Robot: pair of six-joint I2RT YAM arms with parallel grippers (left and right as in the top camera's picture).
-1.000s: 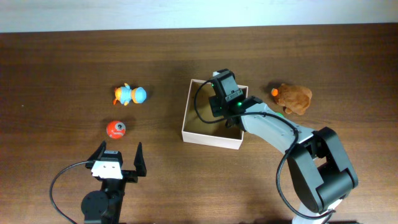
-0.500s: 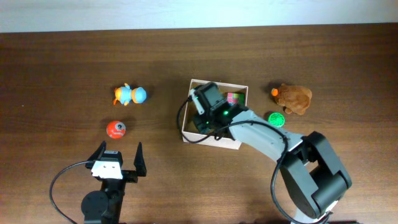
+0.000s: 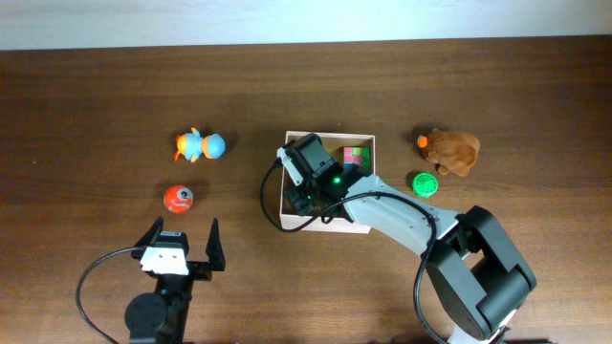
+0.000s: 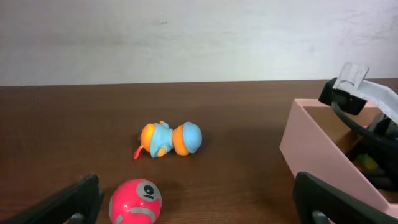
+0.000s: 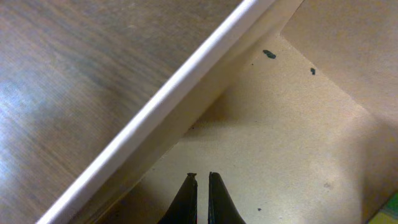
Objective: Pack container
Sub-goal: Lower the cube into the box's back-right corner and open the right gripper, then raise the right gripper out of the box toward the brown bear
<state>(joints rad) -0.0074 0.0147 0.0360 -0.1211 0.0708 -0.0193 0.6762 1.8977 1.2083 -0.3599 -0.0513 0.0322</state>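
Nearest, the left gripper (image 3: 185,229) is held wide open and empty above the worktop (image 3: 86,105). Farther on, the container (image 4: 323,158) is set just right of centre. The right gripper (image 5: 201,182) is seen inside it by its left wall, fingers closed almost together on nothing.

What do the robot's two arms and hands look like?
The left hand: black fingers, a white block behind them, black base, looping black cable. The right arm: pale grey links, black joints, a green light, black cable; the right hand has dark tapered fingers.
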